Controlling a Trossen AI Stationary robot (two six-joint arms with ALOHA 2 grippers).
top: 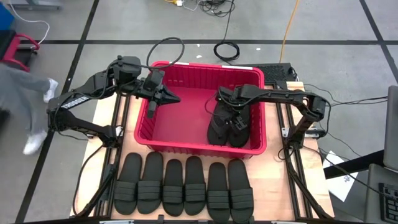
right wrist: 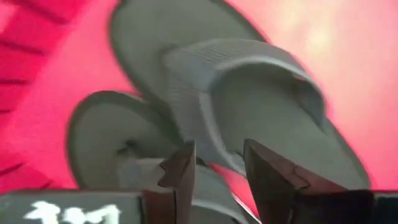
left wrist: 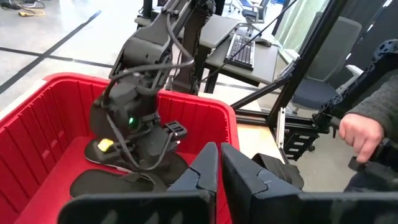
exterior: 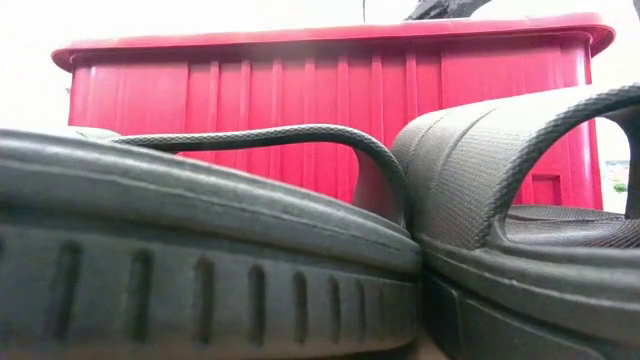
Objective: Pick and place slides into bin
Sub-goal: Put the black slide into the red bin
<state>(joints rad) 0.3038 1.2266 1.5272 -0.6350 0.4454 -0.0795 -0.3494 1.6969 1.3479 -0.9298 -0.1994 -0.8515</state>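
The large rectangular red plastic bin with ribbed sides stands on the pale wooden worktop, and everything else is placed from it. Inside it, against its right wall, lie matte black rubber slides in a loose overlapping heap; the right wrist view shows a wide-strapped one resting partly over a thong flip-flop on the red floor. The right gripper hangs inside the bin directly over that heap, its two dark fingers parted with a clear gap between them and nothing held; the strap of the upper slide sits just beyond the fingertips. The left gripper is over the bin's left half, above bare red floor, its fingers pressed together and empty. In front of the bin, outside it, six black ribbed-strap slides lie side by side in one row on the worktop, close to the bin's front wall; the low view looks across two of them at that wall. Beyond the bin's right side, off the worktop, a person's hand in a grey sleeve rests on dark equipment. To the bin's far left, a person's legs and white shoes show on the floor.
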